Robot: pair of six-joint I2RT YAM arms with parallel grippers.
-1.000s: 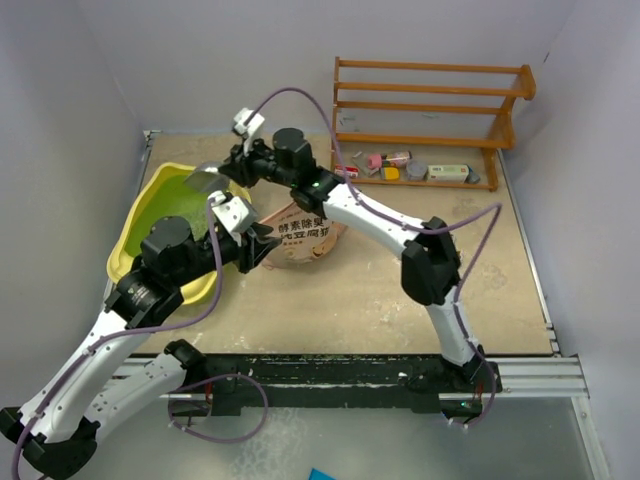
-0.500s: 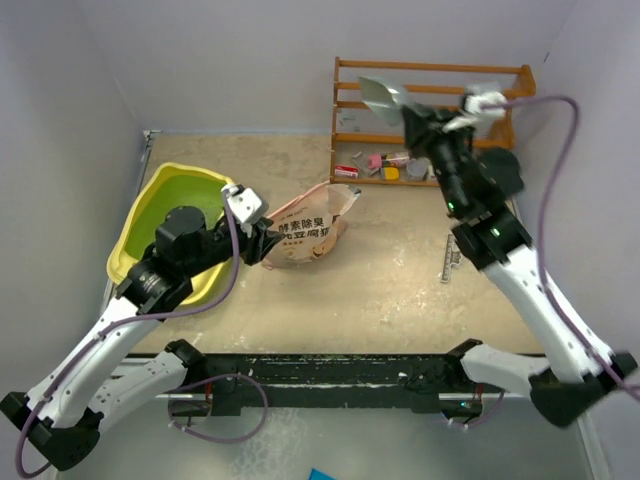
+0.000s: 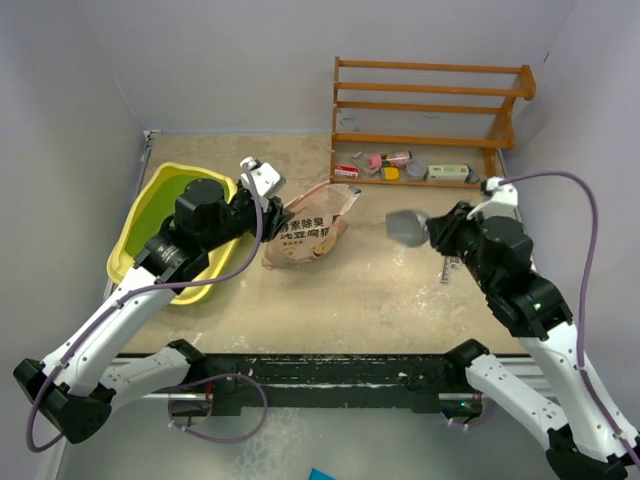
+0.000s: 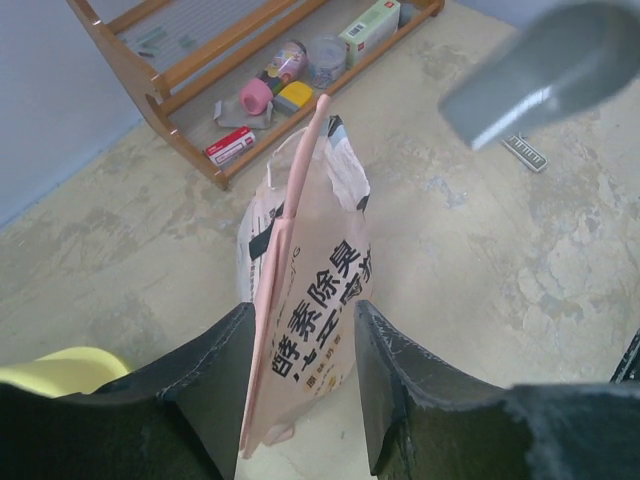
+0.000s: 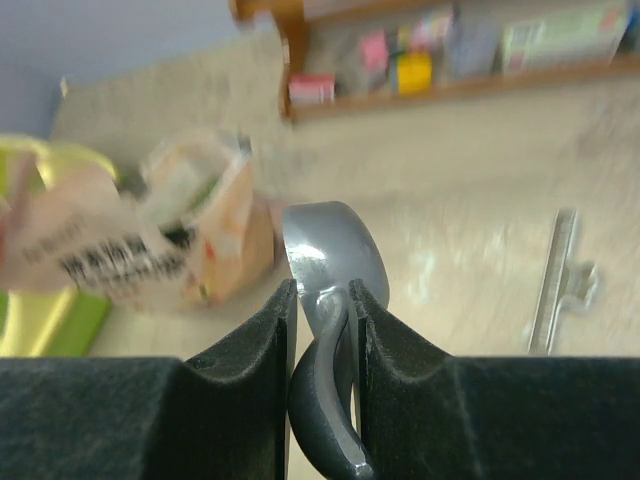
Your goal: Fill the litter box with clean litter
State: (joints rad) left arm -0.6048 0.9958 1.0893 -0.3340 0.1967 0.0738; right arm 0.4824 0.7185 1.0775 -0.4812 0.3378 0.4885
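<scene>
Swinging down from beside the rack, the right arm now carries the grey scoop (image 3: 405, 228) high over the bench (image 3: 380, 300), at 3 o'clock from the bag (image 3: 305, 232), while the left arm has pushed further in toward the bag's 9 o'clock edge. Worn, mottled beige covers the bench, pale lilac-grey walls (image 3: 240, 70) close it on three sides, and a black rail (image 3: 330, 368) runs along 6 o'clock. A wooden rack (image 3: 430, 105) stands at 1 o'clock, small pink, yellow and grey items on its lowest shelf too small to name. At 9 o'clock, against the wall, sits the yellow litter box (image 3: 132, 232), partly hidden by the left arm, its green inside too small to show any grain. A slim metal bar (image 3: 447, 268) lies half covered by the right arm. Black characters on the peach-pink bag read 酵素除臭. The right pincer (image 5: 322, 290) is clamped on the scoop's handle. The left pincer (image 4: 305, 330) has a finger on each side of the bag; whether it squeezes cannot be told.
</scene>
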